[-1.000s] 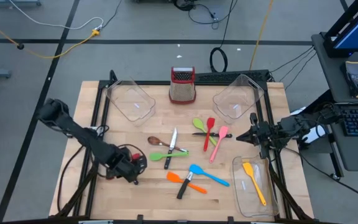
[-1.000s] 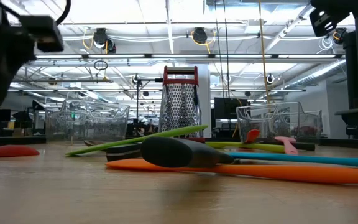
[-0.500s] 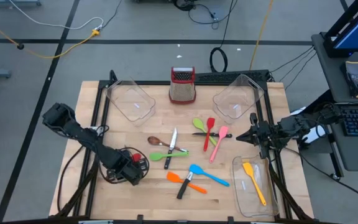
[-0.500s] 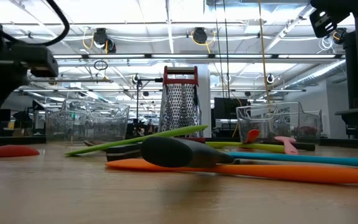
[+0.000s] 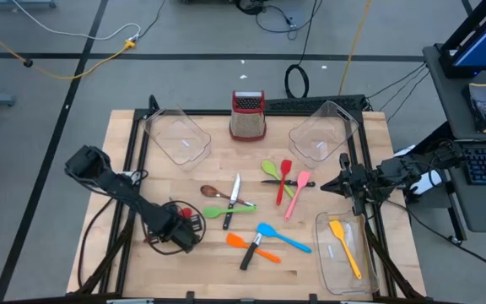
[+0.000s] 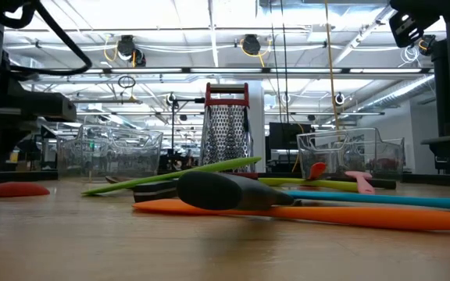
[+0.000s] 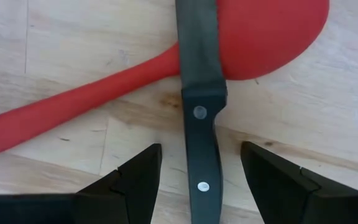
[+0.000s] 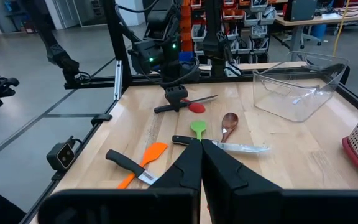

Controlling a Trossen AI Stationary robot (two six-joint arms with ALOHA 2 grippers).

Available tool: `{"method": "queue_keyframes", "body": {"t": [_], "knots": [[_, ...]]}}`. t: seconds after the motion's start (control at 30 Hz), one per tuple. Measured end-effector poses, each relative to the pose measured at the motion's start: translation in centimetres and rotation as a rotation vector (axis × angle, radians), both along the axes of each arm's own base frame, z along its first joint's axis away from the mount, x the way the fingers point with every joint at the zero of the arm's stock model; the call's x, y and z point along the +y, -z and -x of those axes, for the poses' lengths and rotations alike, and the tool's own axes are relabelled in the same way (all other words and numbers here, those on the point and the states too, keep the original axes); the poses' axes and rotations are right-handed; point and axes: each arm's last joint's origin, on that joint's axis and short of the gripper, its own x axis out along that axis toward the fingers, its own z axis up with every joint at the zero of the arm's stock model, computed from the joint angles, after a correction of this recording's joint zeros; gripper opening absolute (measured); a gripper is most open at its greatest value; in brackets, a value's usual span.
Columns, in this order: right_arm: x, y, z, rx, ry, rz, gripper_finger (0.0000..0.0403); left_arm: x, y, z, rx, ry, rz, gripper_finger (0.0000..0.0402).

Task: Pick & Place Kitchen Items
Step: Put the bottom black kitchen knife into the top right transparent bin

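A black-handled knife (image 7: 199, 106) lies flat across a red spoon (image 7: 166, 56) near the table's left front corner, its blade crossing the spoon where bowl meets handle, its riveted handle running back between the two dark fingers (image 7: 129, 180) of the left hand (image 5: 181, 228). That hand is low over the pair with its fingers spread wide, one on each side of the knife handle and neither touching it. Toward the middle of the table (image 5: 125, 169) the other utensils lie loose: a brown spoon (image 5: 211, 191), a second knife (image 5: 233, 199) crossing a green spoon (image 5: 226, 210), an orange spatula (image 5: 247, 245) under a third black-handled knife (image 5: 251, 252), and a blue spatula (image 5: 278, 237) just beside them. Farther right sit a light green spoon (image 5: 273, 171), a red spatula (image 5: 283, 180) and a pink spatula (image 5: 296, 193), close together. A yellow spatula (image 5: 345, 247) rests inside the clear bin (image 5: 323, 253) at the right front edge. The right hand (image 5: 344, 184) hangs at the table's right edge above that bin, its fingers pressed together and holding nothing. Two more clear bins (image 5: 175, 133) and a steel grater with a red top (image 5: 247, 115) stand along the far side.
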Motion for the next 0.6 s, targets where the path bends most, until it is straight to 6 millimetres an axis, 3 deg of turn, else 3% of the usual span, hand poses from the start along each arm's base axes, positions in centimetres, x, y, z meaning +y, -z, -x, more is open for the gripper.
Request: {"method": "queue_keyframes", "body": {"t": [0.37, 0.6], "knots": [[0.0, 0.0, 0.0, 0.0, 0.001, 0.0, 0.0, 0.18, 0.55, 0.17, 0.031, 0.004, -0.048, 0.0223], [0.0, 0.0, 0.0, 0.0, 0.001, 0.0, 0.0, 0.32, 0.56, 0.4, 0.055, 0.0, -0.065, 0.0145]]}}
